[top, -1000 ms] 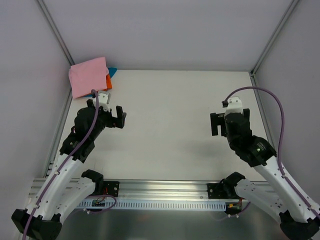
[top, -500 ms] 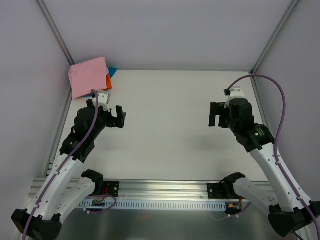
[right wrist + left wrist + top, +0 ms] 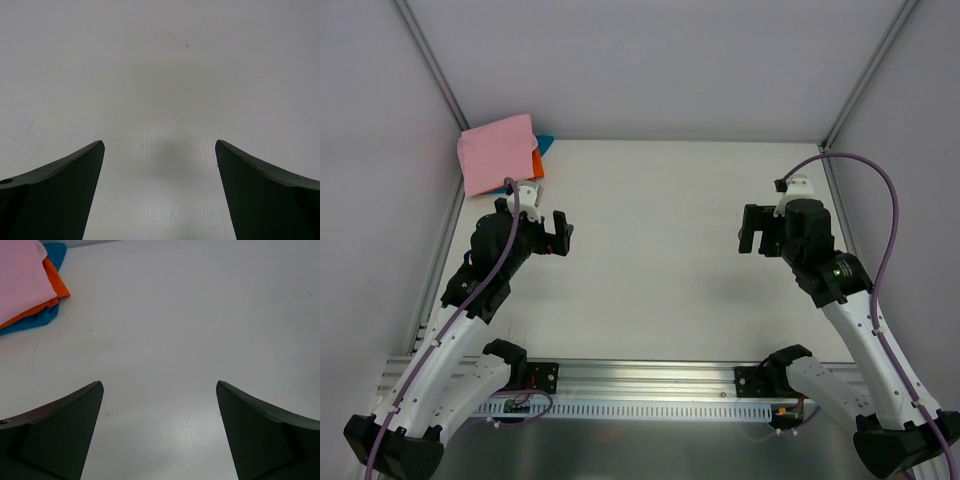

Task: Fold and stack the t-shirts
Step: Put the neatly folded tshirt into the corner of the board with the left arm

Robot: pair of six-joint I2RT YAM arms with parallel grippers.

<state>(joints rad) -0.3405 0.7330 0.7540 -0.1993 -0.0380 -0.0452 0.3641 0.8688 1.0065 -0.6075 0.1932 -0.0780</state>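
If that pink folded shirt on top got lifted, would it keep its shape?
Probably not: the folded light pink cloth t-shirt has soft rounded edges, so lifted by one corner it would likely droop and unfold. Pushed, it might slide over the bright orange t-shirt beneath.

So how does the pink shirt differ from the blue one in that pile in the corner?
The pink t-shirt lies on top of the pile; the teal-blue t-shirt lies at the bottom, under the orange t-shirt. The pink t-shirt shows a broad flat face; the teal-blue t-shirt shows only a thin edge. Both lie folded in one stack at the far left corner of the table.
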